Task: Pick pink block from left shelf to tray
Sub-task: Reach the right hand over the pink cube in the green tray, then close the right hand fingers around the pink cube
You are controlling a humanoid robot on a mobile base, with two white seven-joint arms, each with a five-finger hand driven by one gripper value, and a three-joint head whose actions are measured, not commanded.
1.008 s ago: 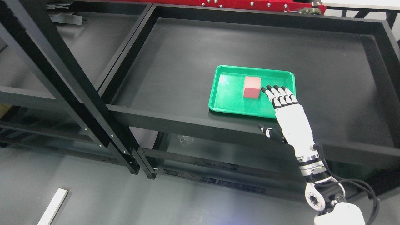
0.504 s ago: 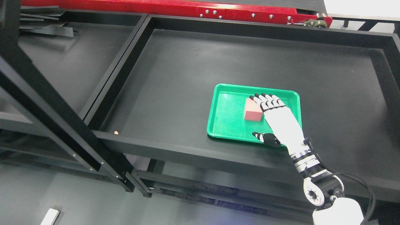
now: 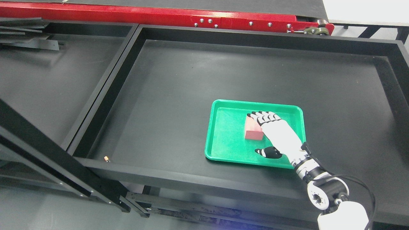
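The pink block (image 3: pixel 252 133) lies inside the green tray (image 3: pixel 227 137) on the black right-hand shelf. My right hand (image 3: pixel 270 129) comes in from the lower right and lies over the block's right side and top. Its black-tipped fingers (image 3: pixel 259 115) stretch flat across the block's top. The thumb (image 3: pixel 267 152) is spread out apart from the block, above the tray floor near its front rim. The hand grips nothing. Much of the block's top and right face is hidden under the hand. The left arm does not show.
The tray sits on a black shelf with a raised rim (image 3: pixel 191 179). A second black shelf bay (image 3: pixel 48 83) adjoins on the left. A red beam (image 3: pixel 159 16) runs along the back. A black slanted post (image 3: pixel 48 159) crosses the lower left. A small brass piece (image 3: pixel 106 158) lies by the front rim.
The camera has shifted, so the whole scene sits lower and further left. My right hand has moved from right of the block to lying over its top.
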